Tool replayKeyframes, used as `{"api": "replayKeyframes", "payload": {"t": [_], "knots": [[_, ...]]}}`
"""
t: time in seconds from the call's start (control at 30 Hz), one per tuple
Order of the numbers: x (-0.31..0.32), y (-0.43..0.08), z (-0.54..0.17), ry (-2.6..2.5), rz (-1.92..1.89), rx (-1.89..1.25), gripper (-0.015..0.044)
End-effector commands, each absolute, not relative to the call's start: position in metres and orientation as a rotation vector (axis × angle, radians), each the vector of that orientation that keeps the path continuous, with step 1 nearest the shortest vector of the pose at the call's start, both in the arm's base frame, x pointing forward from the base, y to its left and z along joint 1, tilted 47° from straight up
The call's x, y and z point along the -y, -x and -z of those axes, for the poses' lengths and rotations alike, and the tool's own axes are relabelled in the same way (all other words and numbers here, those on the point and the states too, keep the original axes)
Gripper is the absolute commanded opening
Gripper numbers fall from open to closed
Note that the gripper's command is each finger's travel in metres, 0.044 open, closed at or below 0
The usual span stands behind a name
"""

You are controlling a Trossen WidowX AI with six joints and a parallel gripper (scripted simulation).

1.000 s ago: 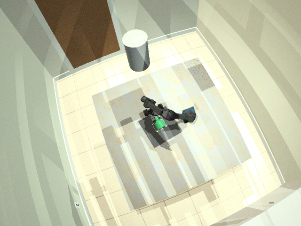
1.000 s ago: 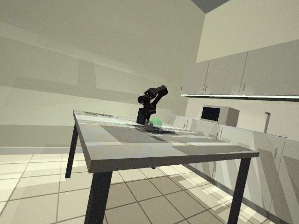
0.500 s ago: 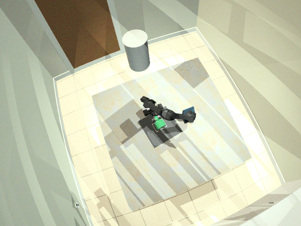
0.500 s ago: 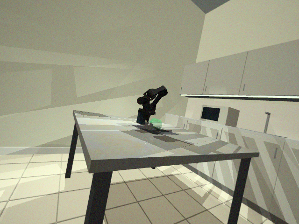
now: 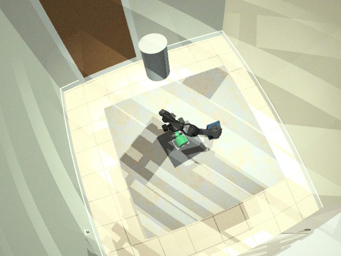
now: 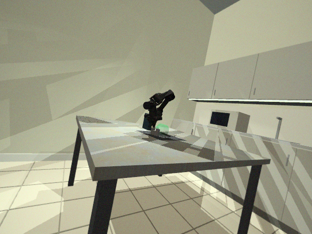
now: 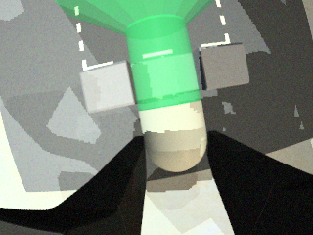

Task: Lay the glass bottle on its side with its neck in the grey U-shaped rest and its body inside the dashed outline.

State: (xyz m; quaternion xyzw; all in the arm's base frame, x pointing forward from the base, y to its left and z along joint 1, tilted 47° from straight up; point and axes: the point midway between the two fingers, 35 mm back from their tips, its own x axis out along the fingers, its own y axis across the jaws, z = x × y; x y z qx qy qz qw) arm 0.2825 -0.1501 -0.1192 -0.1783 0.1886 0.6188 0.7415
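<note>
Bottle laid over the outline, release still to come

I have the glass bottle [image 5: 181, 140] [image 6: 162, 128] [image 7: 166, 73] on its side, and my jaws are closed on its neck end, by the pale rounded tip. The neck runs between the two grey blocks of the U-shaped rest [image 6: 157, 131] [image 7: 108, 87], and the body lies over the dashed outline [image 5: 178, 149] [image 7: 81, 45]. From above the body seems to fall mostly within the dashes; whether its far end does, I cannot tell for sure. Nor can I tell whether the neck bears fully on the rest.

By my judgement the laying down is all but done. What remains is to make sure that the weight is carried, ease my jaws apart and back away without dragging the neck.

The bottle is green and see-through, with a broad, faceted body, a shoulder narrowing to a straight neck, and a cream-coloured tip. I see no crack in it. Outward from it lie the dark mat [image 5: 175, 161], then the pale, shadow-striped tabletop [image 5: 234, 110] [image 6: 121, 156].
</note>
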Motion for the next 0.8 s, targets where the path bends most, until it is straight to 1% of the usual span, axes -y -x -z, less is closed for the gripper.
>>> {"api": "replayKeyframes", "payload": {"t": [0.0,0.77], "knots": [[0.1481,-0.2845,0.119,0.388,-1.356,-0.413,0.0122],[0.1452,-0.285,0.1212,0.406,-1.356,-0.415,0.0122]]}}
